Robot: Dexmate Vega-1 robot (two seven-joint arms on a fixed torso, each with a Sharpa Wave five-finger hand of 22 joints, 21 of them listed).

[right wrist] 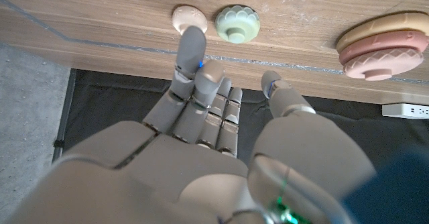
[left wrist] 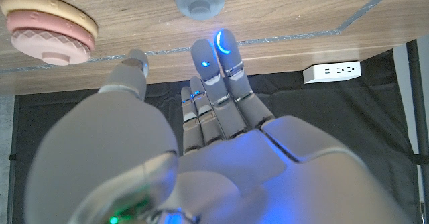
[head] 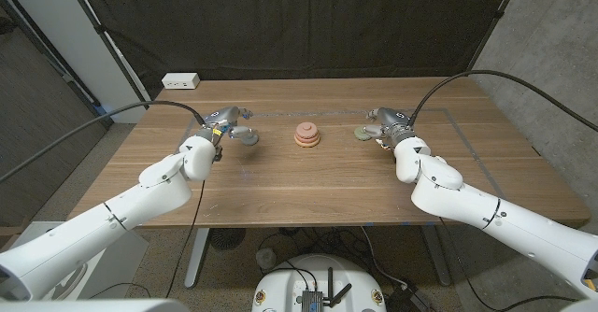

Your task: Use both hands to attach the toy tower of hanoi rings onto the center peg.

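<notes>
At table centre the ring stack (head: 307, 135) already sits on its peg. My left hand (head: 222, 128) hovers empty, fingers apart, beside the grey ring (head: 247, 136); my right hand (head: 388, 128) likewise near the green ring (head: 359, 134). Next: grasp each.

Wooden counter (head: 280, 186) with pale tape lines (head: 467, 148) marking a rectangle on its top. Black curtain (head: 299, 22) hung behind, grey concrete wall (head: 551, 41) to one side, pale panel (head: 56, 32) to the other. White power strip (head: 180, 81) at the far edge. Grey floor (head: 112, 144) beneath.
</notes>
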